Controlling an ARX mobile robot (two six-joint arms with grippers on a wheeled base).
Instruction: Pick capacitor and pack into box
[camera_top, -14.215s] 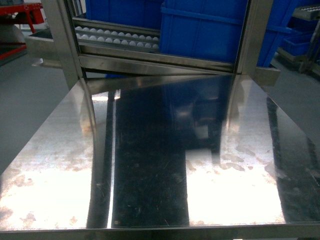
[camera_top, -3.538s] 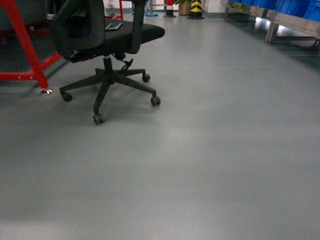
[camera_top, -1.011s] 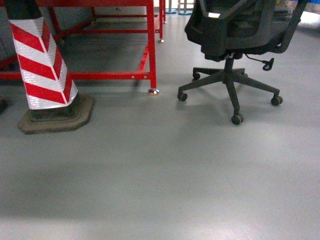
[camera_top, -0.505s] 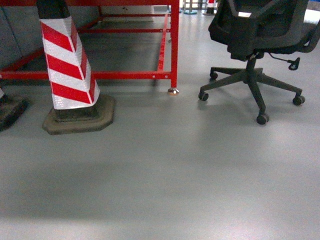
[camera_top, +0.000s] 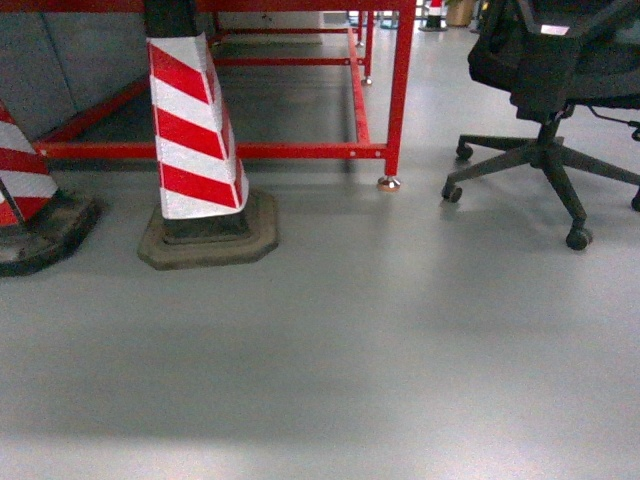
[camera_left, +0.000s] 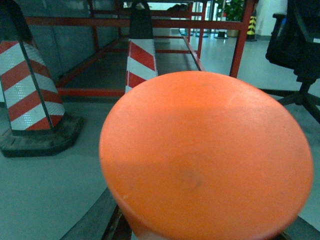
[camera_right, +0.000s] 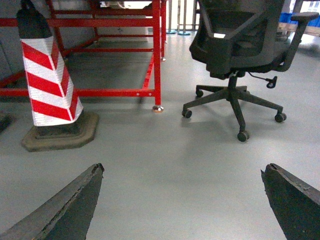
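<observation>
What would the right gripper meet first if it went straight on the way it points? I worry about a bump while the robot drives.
The right gripper is open and empty. Straight ahead is bare grey floor, then probably the office chair; depth is unclear.

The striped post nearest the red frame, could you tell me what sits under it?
The striped post stands on a dark, flat-sided base resting on the grey floor. The floor beneath the base is hidden.

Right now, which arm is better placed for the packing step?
Left, probably: an orange part fills its wrist view, seemingly carried. Right end effector is open, empty. No box in view.
</observation>
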